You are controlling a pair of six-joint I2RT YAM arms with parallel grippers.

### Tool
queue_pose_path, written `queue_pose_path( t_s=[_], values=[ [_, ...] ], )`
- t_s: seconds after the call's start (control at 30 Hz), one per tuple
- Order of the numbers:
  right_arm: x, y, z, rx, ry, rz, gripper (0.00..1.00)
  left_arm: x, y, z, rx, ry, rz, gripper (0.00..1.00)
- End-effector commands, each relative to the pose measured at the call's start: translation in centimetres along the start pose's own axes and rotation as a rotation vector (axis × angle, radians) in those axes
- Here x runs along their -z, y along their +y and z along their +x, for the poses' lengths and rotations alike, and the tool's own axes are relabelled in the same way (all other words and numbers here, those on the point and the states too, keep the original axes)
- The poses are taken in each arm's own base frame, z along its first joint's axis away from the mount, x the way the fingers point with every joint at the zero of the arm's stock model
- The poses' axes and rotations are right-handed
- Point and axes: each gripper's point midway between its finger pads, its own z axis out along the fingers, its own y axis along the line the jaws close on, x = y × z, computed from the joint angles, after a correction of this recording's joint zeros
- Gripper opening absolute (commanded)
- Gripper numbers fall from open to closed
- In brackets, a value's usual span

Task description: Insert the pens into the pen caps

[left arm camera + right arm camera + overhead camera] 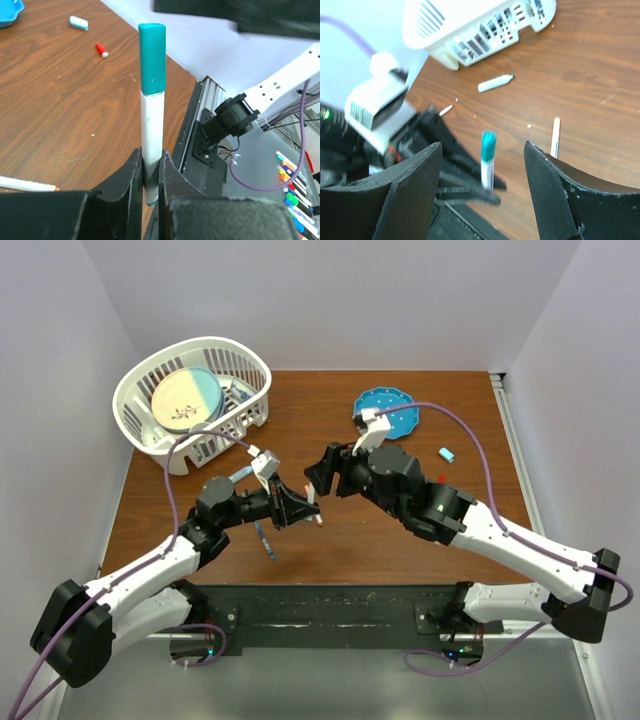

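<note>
Left gripper (151,172) pinches the white pen (151,125) by its lower barrel at mid-table, I judge to steady it for capping, its teal cap (152,57) on, while my right gripper (482,150) hangs spread facing it, apparently starting to close.

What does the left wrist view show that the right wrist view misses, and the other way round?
Only the left wrist view: a red cap and a light blue cap lying loose, plus a corner of the blue plate. Only the right wrist view: the white basket, a light blue pen lying near it, and the right end effector standing open. Both: the teal-capped pen clamped in the left end effector, and the wooden table.
</note>
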Motion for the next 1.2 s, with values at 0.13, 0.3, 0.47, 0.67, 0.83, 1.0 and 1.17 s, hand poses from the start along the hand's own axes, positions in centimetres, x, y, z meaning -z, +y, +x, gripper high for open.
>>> queue_pose_path(
  t_s=[0.13, 0.3, 0.47, 0.67, 0.83, 1.0, 1.17],
  values=[
    [-1.3, 1.2, -1.9, 0.052, -0.009, -0.017, 0.60, 0.4, -2.1, -1.0, -0.052, -0.041, 0.093, 0.00],
    [-1.9, 2.1, -0.9, 0.035, 0.014, -0.068, 0.53, 0.3, -2.2, -1.1, -0.051, -0.042, 0.104, 0.00],
    [-2.3, 1.9, 0.4, 0.018, 0.035, -0.073, 0.40, 0.3, -2.2, -1.2, -0.052, -0.046, 0.103, 0.00],
    [-2.5, 1.6, 2.9, 0.022, 0.101, -0.102, 0.00, 0.1, -2.1, -2.1, -0.054, -0.075, 0.085, 0.00],
    [-2.0, 1.5, 7.6, 0.017, 0.230, -0.178, 0.00, -0.2, -1.6, -4.5, -0.102, -0.148, 0.036, 0.00],
    [-1.1, 1.8, 11.3, -0.014, 0.365, -0.244, 0.00, -0.9, -0.7, -5.7, -0.127, -0.173, 0.002, 0.00],
    [0.0, 1.2, 14.8, -0.061, 0.467, -0.262, 0.00, -1.1, 0.9, -6.5, -0.123, -0.196, -0.004, 0.00]
  ],
)
